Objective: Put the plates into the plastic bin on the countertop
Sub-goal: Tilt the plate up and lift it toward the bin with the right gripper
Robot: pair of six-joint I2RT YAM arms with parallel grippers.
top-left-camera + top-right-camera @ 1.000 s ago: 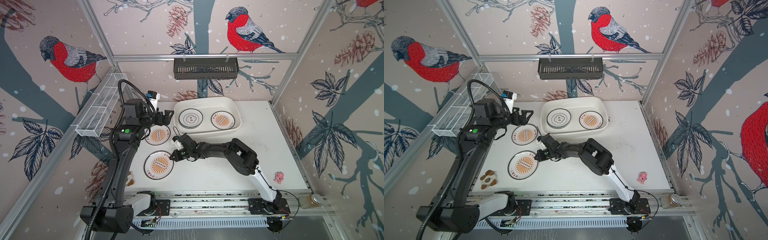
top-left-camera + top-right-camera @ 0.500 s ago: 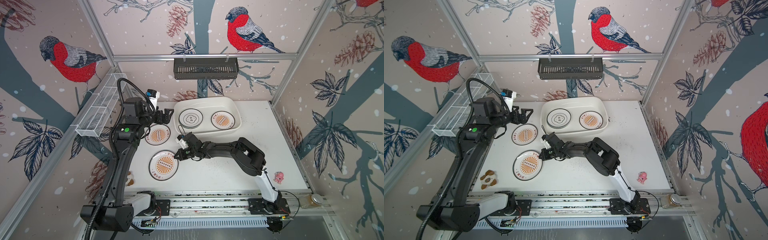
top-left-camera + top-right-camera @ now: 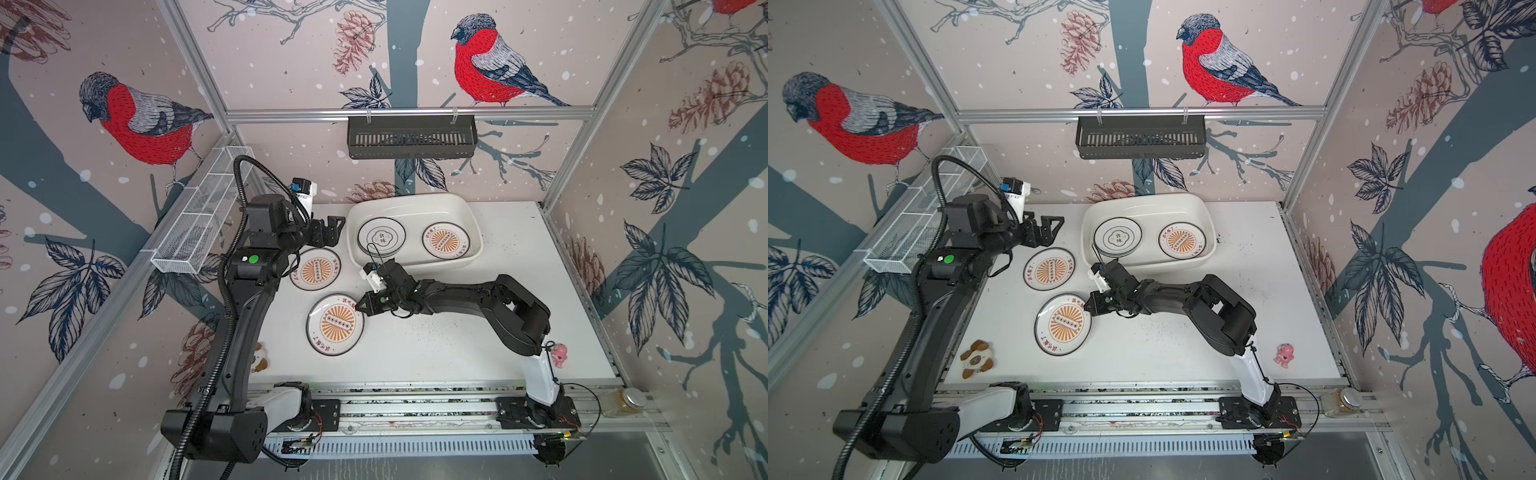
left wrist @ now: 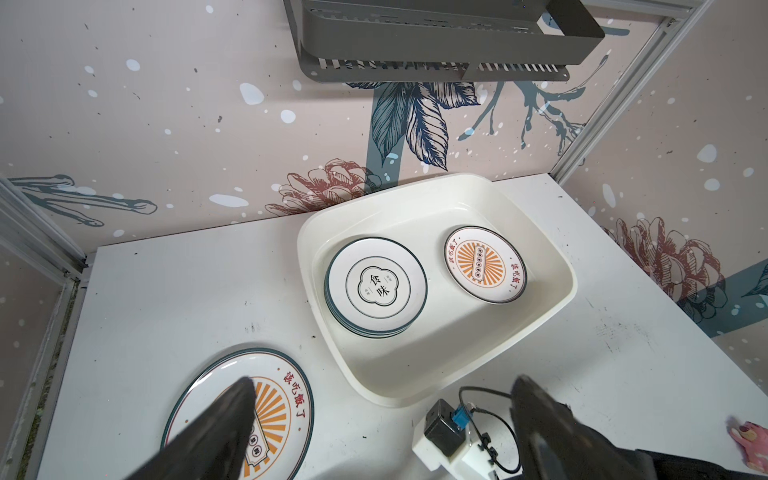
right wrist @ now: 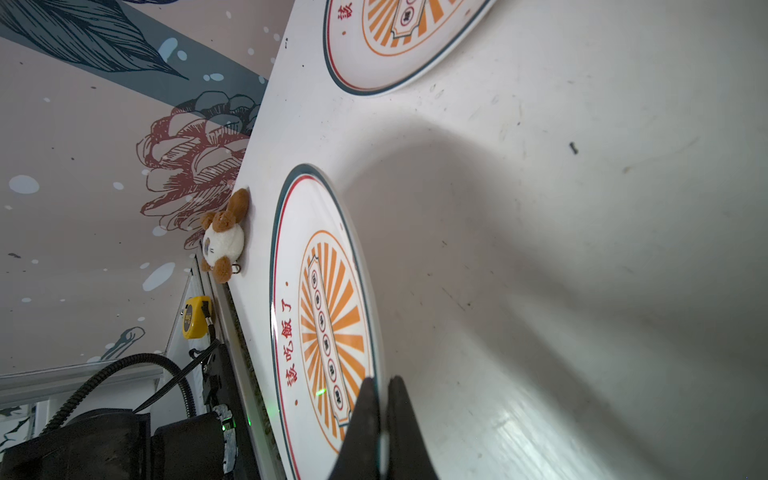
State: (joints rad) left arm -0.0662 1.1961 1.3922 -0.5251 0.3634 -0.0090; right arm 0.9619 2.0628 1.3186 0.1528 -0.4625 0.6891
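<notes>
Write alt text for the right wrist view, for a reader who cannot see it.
The right gripper pinches the rim of a sunburst plate held tilted just above the white countertop. A second sunburst plate lies farther off, and a plush toy sits at the counter's edge, with a yellow tape measure beyond it.

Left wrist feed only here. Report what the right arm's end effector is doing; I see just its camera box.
Observer: The right end effector is shut on the rim of a second sunburst plate, which your view misses.
Operator: Give me that plate's position.
Observer: In both top views it is held just above the countertop, nearer the robot's base than the plate under your fingers and apart from it.
Operator: Name anything close by.
Observer: A small brown-and-white plush toy sits by the countertop's near left edge.
</notes>
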